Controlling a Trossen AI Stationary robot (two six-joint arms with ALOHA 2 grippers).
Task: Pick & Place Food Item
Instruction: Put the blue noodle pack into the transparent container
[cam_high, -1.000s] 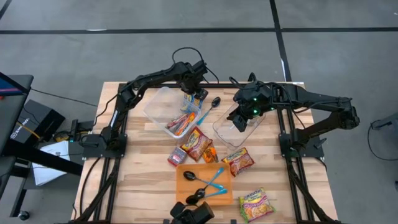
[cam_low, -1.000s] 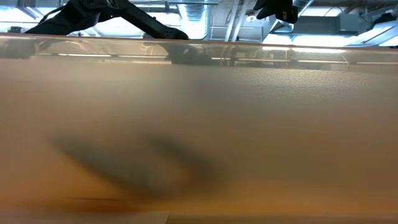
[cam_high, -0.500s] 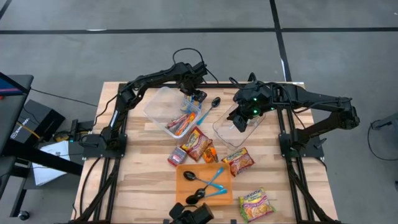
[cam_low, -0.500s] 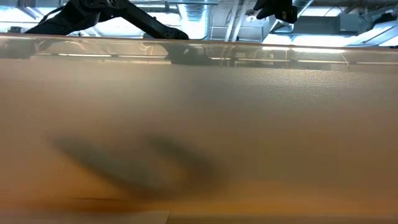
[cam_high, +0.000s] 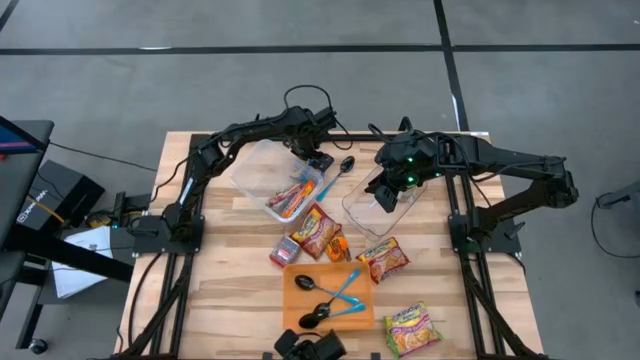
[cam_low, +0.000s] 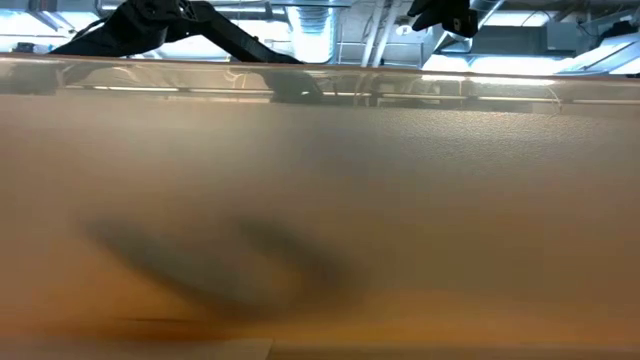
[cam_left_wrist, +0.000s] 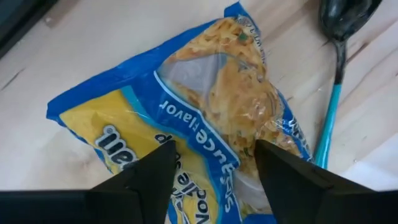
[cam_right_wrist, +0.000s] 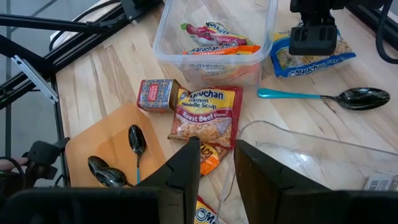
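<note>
Right wrist view: "Roast Beef" noodle packet (cam_right_wrist: 204, 115).

A blue-and-yellow noodle packet (cam_left_wrist: 205, 118) lies flat on the tabletop (cam_left_wrist: 74, 56), its clear window showing the pale noodle block and its printed side up. In the right wrist view the same packet (cam_right_wrist: 314, 59) sits just beside the clear plastic container (cam_right_wrist: 214, 37), which holds other packets. A teal-handled spoon (cam_right_wrist: 323, 95) lies close alongside the packet's edge.
</note>
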